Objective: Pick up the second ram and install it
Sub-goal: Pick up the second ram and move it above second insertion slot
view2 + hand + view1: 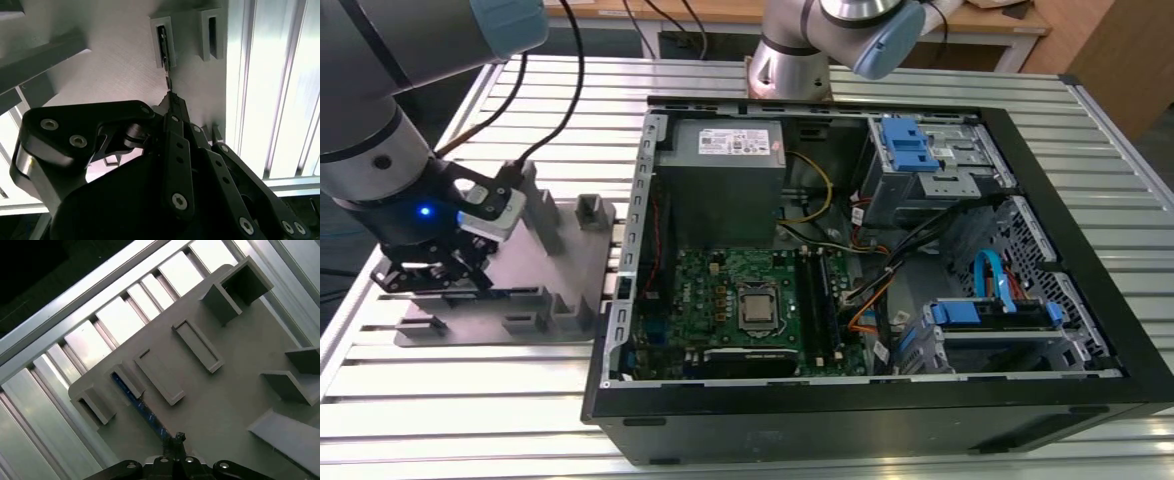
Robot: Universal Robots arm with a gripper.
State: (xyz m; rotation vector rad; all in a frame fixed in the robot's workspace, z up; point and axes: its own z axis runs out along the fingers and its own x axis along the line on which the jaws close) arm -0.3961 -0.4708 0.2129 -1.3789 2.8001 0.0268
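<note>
Black jointed links of the tool [172,102] crowd the foreground in the second wrist view, narrowing to two slim fingertips clenched on one end of the second ram [163,45]. That thin dark stick stands on edge, its far end seated in a narrow slotted block on the grey holder plate [115,65]. In the first wrist view the ram [142,407] appears as a long sliver with a bluish edge, running from a small slot block down to the tool tips [176,439], with two more low rectangular frames on the plate [225,405] just beside it. In the exterior view the robot arm [374,130] reaches down at the exterior view's left, the tool [434,272] low over the holder plate [580,255], which lies on a ribbed aluminium bench [480,380]. Beside the plate, toward the exterior view's right, an open computer case [854,425] lies on its side, showing a green motherboard [720,290], cables and blue drive brackets
</note>
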